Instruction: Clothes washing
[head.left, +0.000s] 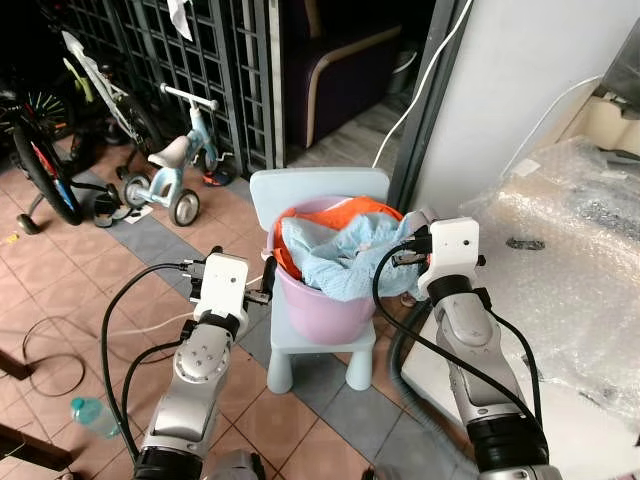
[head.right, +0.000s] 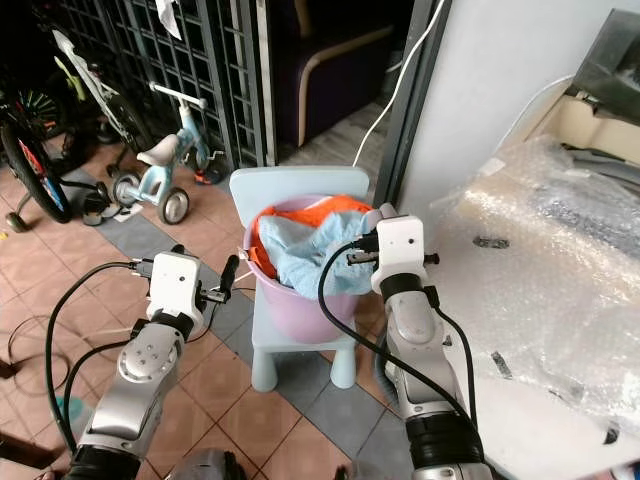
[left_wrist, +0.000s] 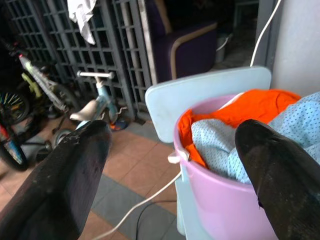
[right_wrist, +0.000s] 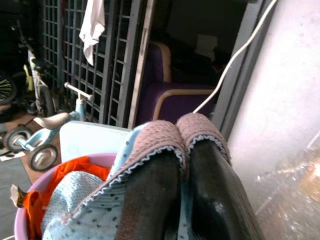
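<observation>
Pink plastic bucket (head.left: 325, 305) is seated on a small pale-blue child's chair (head.left: 320, 345), approx. centre of the head views. The bucket is filled with clothes: an orange garment (head.left: 345, 212) at the back and left rim, a light-blue dotted garment (head.left: 340, 260) heaped on top and hanging over the front rim.

Right pincer (right_wrist: 187, 150) — positioned at the bucket's right rim. Its two black fingers (right_wrist: 150, 195) are seen pressed close together in the right wrist view, with a fold of the dotted garment, incl. a pinkish-brown trimmed edge (right_wrist: 170, 132), draped over and clamped between them.

Left pincer (left_wrist: 170, 165) — held just left of the bucket, level w/ its rim. Its fingers (left_wrist: 65, 175) are spread wide; nothing is held. No contact with the bucket can be made out.

Surroundings: tiled floor (head.left: 70, 290); a blue tricycle (head.left: 175, 165) and a bicycle (head.left: 40, 165) by a dark metal grille (head.left: 190, 50), well apart from the chair. A white cable (head.left: 420, 90) runs down the door frame. Bubble wrap (head.left: 570, 260) is spread on the robot's right.
</observation>
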